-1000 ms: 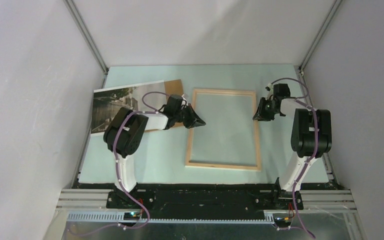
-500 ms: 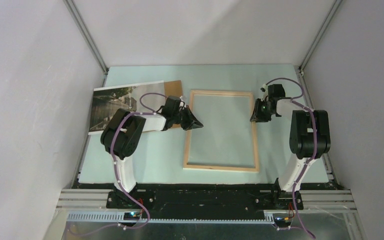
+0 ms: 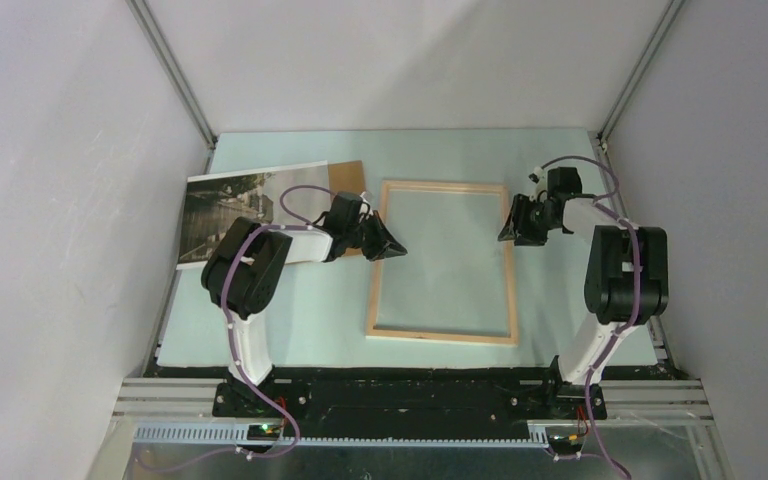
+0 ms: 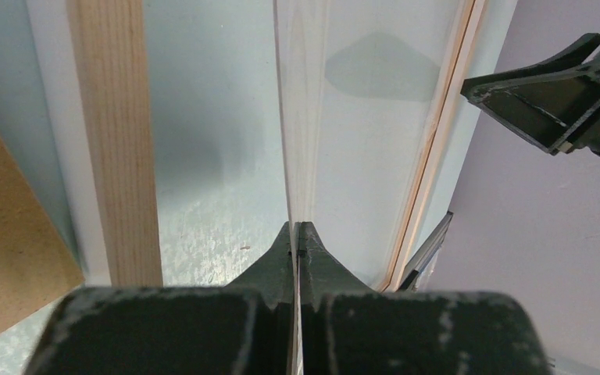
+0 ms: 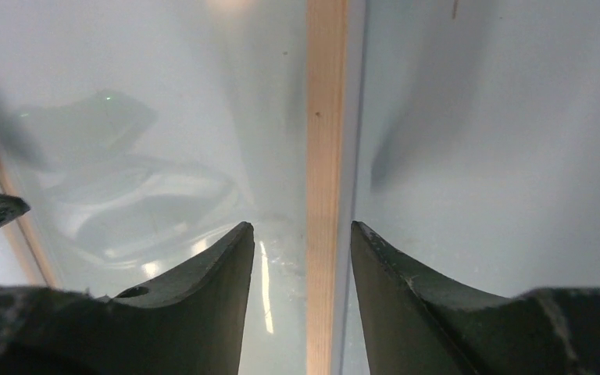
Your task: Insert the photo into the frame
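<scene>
Step judged as frame prep, photo not yet picked. The photo [image 3: 222,205] is seen flat at the far left of the table [image 3: 290,310], partly hidden by the left arm, next to or overlapping a brown board [image 3: 348,176] and well apart from the frame's opening. The frame [image 3: 442,334] is laid mid-table, slightly skewed. The left gripper [image 4: 295,228] is placed just inside the left rail, jaws pressed tip to tip. A thin pale line is seen running out from between them, but whether a sheet is pinched cannot be told. The right gripper [image 5: 301,226] is held over the right rail, jaws parted enough to straddle it, nothing gripped, and contact with the rail cannot be confirmed. Reflections are seen inside the frame, so glazing is suspected. Risks: if the right jaws are closed off-centre, the thin rail could be shoved sideways and the frame skewed further. If a pane is pinched on the left, it could be levered out or cracked by a pull from either arm. The photo could be creased, or dragged along with the board, when it is reached for
</scene>
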`<state>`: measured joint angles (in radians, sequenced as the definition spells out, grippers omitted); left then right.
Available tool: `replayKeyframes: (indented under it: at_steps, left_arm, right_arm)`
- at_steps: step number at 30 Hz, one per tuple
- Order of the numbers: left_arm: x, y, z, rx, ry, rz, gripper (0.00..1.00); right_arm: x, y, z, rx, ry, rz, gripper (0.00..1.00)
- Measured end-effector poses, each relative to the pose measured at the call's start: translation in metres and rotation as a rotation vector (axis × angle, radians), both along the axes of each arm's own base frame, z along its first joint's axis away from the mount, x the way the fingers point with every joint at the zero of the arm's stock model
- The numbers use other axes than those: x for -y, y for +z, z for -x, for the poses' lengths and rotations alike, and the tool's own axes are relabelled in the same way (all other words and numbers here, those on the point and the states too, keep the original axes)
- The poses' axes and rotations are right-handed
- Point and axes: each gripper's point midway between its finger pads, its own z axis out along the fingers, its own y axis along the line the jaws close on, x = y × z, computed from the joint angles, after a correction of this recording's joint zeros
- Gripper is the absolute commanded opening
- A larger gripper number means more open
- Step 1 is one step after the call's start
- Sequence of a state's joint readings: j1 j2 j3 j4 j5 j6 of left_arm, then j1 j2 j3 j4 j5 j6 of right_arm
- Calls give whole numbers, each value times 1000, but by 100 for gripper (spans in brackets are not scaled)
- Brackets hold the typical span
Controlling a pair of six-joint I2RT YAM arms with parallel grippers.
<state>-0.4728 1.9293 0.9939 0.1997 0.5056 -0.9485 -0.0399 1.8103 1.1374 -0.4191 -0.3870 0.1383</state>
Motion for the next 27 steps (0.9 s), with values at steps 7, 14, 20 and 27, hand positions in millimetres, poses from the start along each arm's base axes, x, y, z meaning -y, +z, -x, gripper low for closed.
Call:
replayKeyframes:
  at_steps: [7,14,20,27]
  left_arm:
    - [0,0,0,1,1,-2,0]
    - [0,-1,0,7,-1,-6,0]
    - [0,-1,0,7,-1,-6,0]
    - [0,-1,0,7,-1,-6,0]
  right_arm:
    - [-18,34,-4,82,51,-16,54]
    - [-66,49,4,133,197,-14,53]
    - [-111,51,16,147,342,-22,52]
    - [-164,49,21,160,501,-40,51]
